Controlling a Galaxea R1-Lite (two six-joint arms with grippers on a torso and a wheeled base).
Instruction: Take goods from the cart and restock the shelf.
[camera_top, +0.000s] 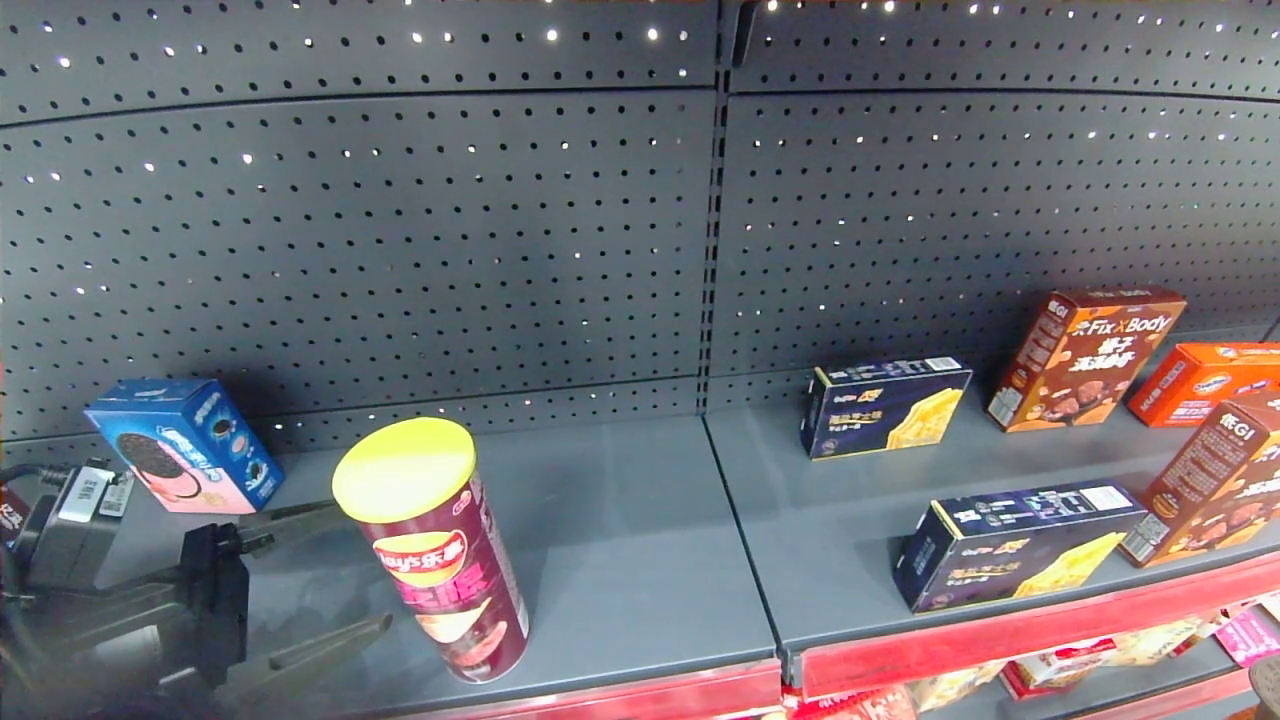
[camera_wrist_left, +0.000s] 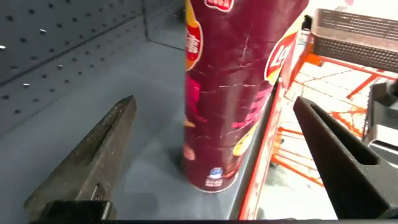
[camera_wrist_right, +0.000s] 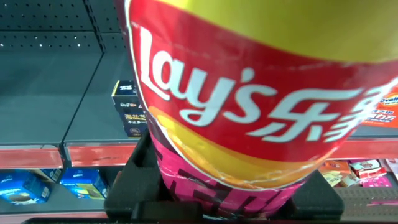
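The left pincer (camera_top: 360, 565) is spread wide, its 2 fingers apart and gripping nothing. The chips can (camera_top: 440, 560) stands upright on the shelf (camera_top: 620, 540) just ahead of those fingertips. It sits on the line of the gap between them and touches neither finger. Its base is close to the shelf's front lip, which runs along the can's side, on the right finger's side in the left wrist view. A blue box (camera_top: 185, 445) stands off to the pincer's outer side, near the back panel.

The right pincer (camera_wrist_right: 227, 180) appears clamped on a second can (camera_wrist_right: 249, 112), which is held off the shelf and pressed close against the pincer's base.

Both are likely light, stiff cardboard tubes with a glossy, fairly slick skin and brittle contents, so a hard squeeze could dent them. A tall tube tips easily. The safest hold is probably across the middle of the body, fingers square to its sides, well below the yellow lid.
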